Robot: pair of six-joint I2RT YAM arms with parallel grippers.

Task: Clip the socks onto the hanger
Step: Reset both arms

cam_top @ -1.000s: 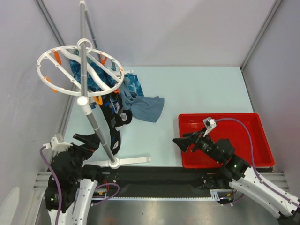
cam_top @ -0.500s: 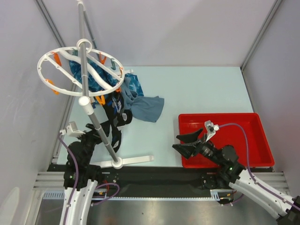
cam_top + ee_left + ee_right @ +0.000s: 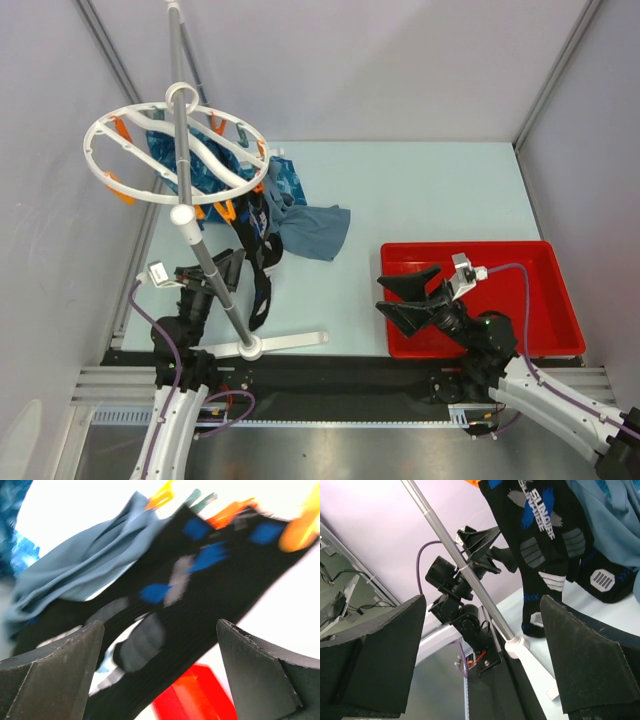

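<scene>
The white round hanger [image 3: 120, 135] stands on a grey pole [image 3: 205, 260] at the left. Black socks [image 3: 262, 288] with blue and grey patches hang under it from orange clips [image 3: 222, 211]. My left gripper [image 3: 228, 268] is open beside the pole and faces the socks. In the left wrist view a black sock [image 3: 200, 595] hangs just beyond the open left gripper [image 3: 160, 675], nothing between its fingers. My right gripper [image 3: 392, 295] is open over the left edge of the red tray [image 3: 530, 290], turned toward the hanger. The right wrist view shows the socks [image 3: 545, 545] and pole [image 3: 460, 565] past the open right gripper [image 3: 482, 665].
Blue patterned cloths [image 3: 200, 165] hang on the hanger, and a plain grey-blue cloth [image 3: 315, 230] droops beside the socks. The hanger's white foot [image 3: 275, 343] lies along the table's near edge. Grey walls close in the left, back and right sides.
My left gripper has risen and moved right, up to the hanging socks. The right gripper has lifted and turned left toward the hanger. The hanger ring has shifted slightly.
</scene>
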